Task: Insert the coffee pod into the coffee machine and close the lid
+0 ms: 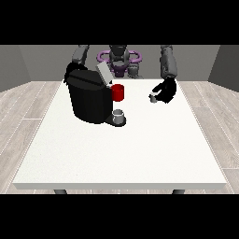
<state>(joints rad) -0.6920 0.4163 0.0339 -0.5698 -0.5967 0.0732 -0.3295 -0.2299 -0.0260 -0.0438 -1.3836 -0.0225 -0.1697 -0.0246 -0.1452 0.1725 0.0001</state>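
Beside table (140, 154) far edge: pod (152, 98)

Hand at view's right (165, 90) lowered

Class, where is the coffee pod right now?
In the front view, the coffee pod is right of centre, at the hand at the view's right, above the white table and apart from the coffee machine.

Black coffee machine (89, 99) upright at tabletop's left rear, grey lid (103, 73) tilted open. Small grey pod (152, 98) well right, right beside a hand.
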